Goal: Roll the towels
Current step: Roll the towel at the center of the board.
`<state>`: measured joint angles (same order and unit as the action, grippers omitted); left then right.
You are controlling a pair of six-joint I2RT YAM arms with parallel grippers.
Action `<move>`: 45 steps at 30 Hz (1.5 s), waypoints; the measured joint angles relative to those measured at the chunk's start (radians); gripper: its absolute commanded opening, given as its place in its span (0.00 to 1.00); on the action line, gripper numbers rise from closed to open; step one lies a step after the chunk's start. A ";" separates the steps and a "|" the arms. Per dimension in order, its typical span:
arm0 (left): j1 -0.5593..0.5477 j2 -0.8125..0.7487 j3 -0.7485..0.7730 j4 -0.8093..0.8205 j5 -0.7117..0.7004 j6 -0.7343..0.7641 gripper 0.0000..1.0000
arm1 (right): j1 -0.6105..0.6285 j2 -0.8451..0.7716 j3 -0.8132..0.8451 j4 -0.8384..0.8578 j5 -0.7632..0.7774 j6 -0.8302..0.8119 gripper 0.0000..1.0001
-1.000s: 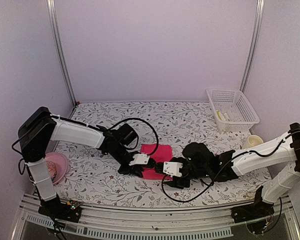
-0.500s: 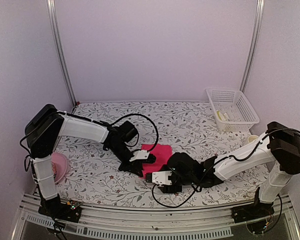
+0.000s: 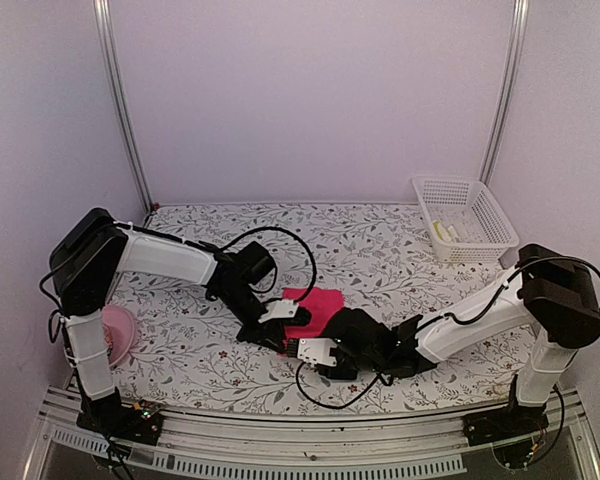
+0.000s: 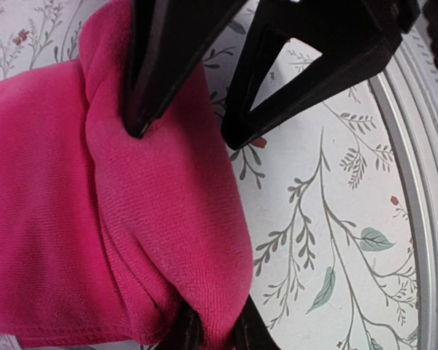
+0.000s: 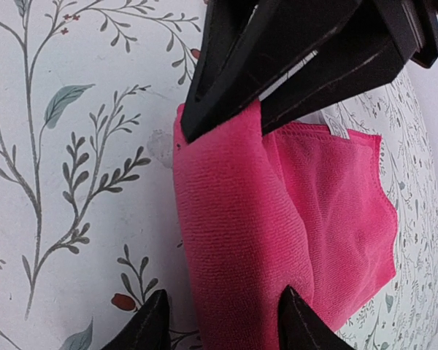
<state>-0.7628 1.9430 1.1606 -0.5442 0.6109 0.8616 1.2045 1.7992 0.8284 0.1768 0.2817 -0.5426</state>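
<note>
A bright pink towel (image 3: 320, 303) lies on the flowered table, its near edge curled into a thick fold (image 5: 233, 219). In the left wrist view my left gripper (image 4: 208, 332) is shut, pinching one end of that fold of towel (image 4: 131, 219). My right gripper (image 5: 223, 324) is open and straddles the other end, one fingertip off the cloth on the table, the other against the pink fabric. The two grippers face each other along the towel's near edge, left gripper (image 3: 288, 330) and right gripper (image 3: 298, 345). No yellow-green towel is clearly visible.
A white basket (image 3: 480, 215) holding pale yellowish things stands at the back right, with a cream cup (image 3: 505, 283) in front of it. A pink bowl (image 3: 115, 335) sits at the left, near the left arm's base. A metal rail runs along the table's near edge.
My right gripper has swung left and nearer along the towel's front edge, and its jaws have narrowed. The left gripper has kept its pinch and shifted slightly back.
</note>
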 measured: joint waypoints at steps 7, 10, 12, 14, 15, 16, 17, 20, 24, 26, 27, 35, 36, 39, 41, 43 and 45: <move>0.000 -0.005 0.000 -0.010 -0.018 0.000 0.36 | -0.019 0.029 0.048 -0.027 0.005 0.032 0.25; 0.002 -0.014 -0.005 -0.016 -0.025 -0.003 0.48 | -0.021 0.047 0.071 -0.044 0.000 0.039 0.23; 0.006 -0.029 -0.014 -0.014 -0.036 -0.006 0.51 | -0.022 0.054 0.083 -0.053 -0.005 0.046 0.21; 0.014 -0.052 -0.029 -0.007 -0.054 -0.011 0.56 | -0.025 0.057 0.093 -0.063 -0.014 0.053 0.20; 0.020 -0.067 -0.040 0.003 -0.066 -0.018 0.58 | -0.028 0.057 0.098 -0.070 -0.023 0.057 0.20; 0.023 -0.084 -0.053 0.016 -0.076 -0.023 0.60 | -0.030 0.057 0.101 -0.076 -0.030 0.058 0.20; 0.033 -0.108 -0.074 0.042 -0.089 -0.027 0.61 | -0.033 0.057 0.105 -0.084 -0.038 0.062 0.20; 0.052 -0.206 -0.164 0.134 -0.129 -0.045 0.63 | -0.043 0.057 0.129 -0.128 -0.079 0.080 0.20; 0.059 -0.352 -0.320 0.316 -0.194 -0.055 0.63 | -0.069 0.057 0.180 -0.216 -0.167 0.117 0.20; 0.059 -0.409 -0.400 0.408 -0.220 -0.049 0.63 | -0.084 0.058 0.209 -0.267 -0.223 0.142 0.20; 0.059 -0.427 -0.429 0.441 -0.228 -0.043 0.62 | -0.091 0.060 0.225 -0.293 -0.253 0.155 0.20; 0.036 -0.582 -0.650 0.690 -0.264 0.032 0.58 | -0.157 0.082 0.333 -0.469 -0.513 0.257 0.22; 0.024 -0.600 -0.672 0.719 -0.270 0.044 0.57 | -0.170 0.091 0.348 -0.485 -0.546 0.271 0.21; -0.034 -0.632 -0.729 0.798 -0.305 0.084 0.56 | -0.215 0.132 0.390 -0.524 -0.642 0.315 0.21; -0.078 -0.634 -0.763 0.841 -0.333 0.113 0.56 | -0.245 0.150 0.407 -0.537 -0.705 0.342 0.20; -0.116 -0.633 -0.797 0.877 -0.359 0.137 0.56 | -0.275 0.163 0.414 -0.545 -0.757 0.367 0.20; -0.145 -0.627 -0.819 0.905 -0.381 0.155 0.56 | -0.299 0.175 0.422 -0.550 -0.808 0.387 0.21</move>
<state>-0.9073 1.3159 0.3412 0.3607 0.2298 1.0164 0.9058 1.9739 1.2503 -0.3737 -0.5262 -0.1555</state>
